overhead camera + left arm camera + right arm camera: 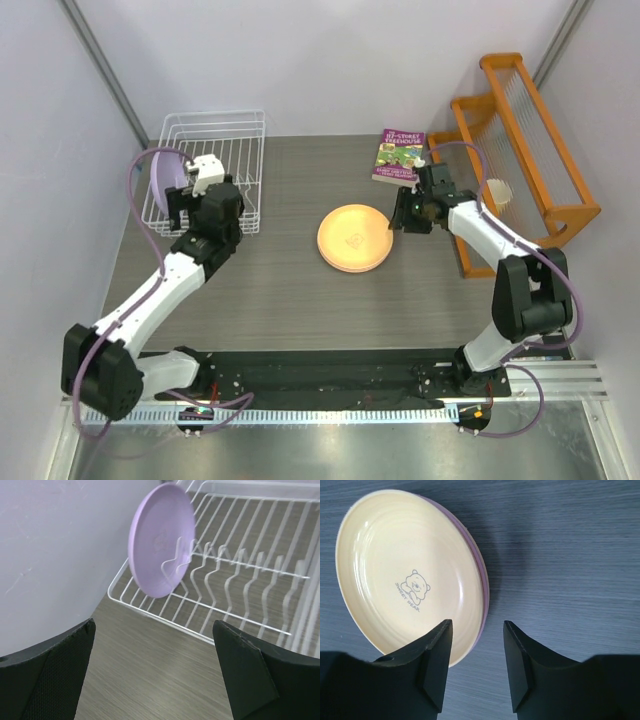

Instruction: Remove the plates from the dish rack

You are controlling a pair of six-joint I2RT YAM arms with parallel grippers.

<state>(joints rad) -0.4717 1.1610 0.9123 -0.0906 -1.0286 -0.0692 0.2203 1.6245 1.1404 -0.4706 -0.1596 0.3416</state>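
One lilac plate (163, 178) is standing in the dish rack (215, 114); an orange-yellow plate (352, 238) is lying on the table (280, 290).

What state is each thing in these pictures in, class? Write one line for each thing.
Dish rack: holds a single plate.
Purple plate: upright on edge in the rack's end slot.
Yellow plate: flat, face up, stacked on a pink plate.
Book: closed, lying flat.
Left hand: open, empty, facing the purple plate.
Right hand: open, empty, over the yellow plate's edge.

Lilac plate (160, 540), white dish rack (245, 565), yellow plate (395, 555) with grey bear print, grey woodgrain table (560, 555)
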